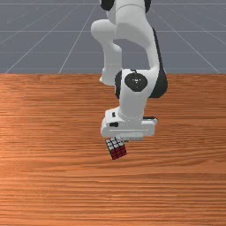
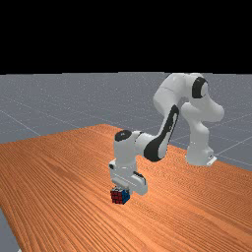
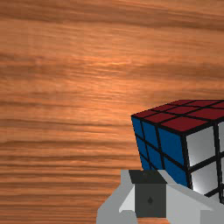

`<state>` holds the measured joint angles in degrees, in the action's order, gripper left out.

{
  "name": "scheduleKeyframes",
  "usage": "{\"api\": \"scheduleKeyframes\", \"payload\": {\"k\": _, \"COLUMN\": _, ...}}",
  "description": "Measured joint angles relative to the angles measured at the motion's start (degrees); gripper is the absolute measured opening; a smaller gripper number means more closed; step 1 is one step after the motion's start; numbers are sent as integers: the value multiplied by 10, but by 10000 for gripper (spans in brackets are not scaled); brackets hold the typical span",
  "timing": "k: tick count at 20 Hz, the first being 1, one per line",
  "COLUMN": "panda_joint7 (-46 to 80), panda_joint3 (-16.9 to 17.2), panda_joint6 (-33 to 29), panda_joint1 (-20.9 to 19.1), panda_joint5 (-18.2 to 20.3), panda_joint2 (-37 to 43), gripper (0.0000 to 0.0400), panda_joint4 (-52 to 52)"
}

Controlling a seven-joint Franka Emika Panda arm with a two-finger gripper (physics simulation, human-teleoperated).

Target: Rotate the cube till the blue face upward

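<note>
The cube (image 1: 116, 148) lies below my gripper (image 1: 128, 128) in the front view, toward the front view's left end of the hand. Its white face is up, its red face is toward the front, and a green sliver shows at the front view's left. From the far view, the cube (image 2: 119, 196) shows red and blue sides under the hand. In the wrist view, the cube (image 3: 175, 146) shows red, blue and white faces, and my gripper (image 3: 150, 192) is beside the blue face, overlapping its edge. Whether they touch is unclear.
The wooden table (image 1: 48, 154) extends around the cube on the sides seen. My arm reaches over the table (image 2: 64, 172) from its base at the far view's right, with the hand low over the wood.
</note>
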<state>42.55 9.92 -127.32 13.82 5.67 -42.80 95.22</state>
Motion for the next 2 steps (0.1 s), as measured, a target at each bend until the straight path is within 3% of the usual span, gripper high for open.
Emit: {"api": "scheduleKeyframes", "payload": {"k": 2, "panda_joint7": 0, "panda_joint3": -1, "panda_joint6": 3, "panda_joint1": 1, "panda_joint5": 0, "panda_joint2": 7, "gripper": 0, "panda_joint4": 10}}
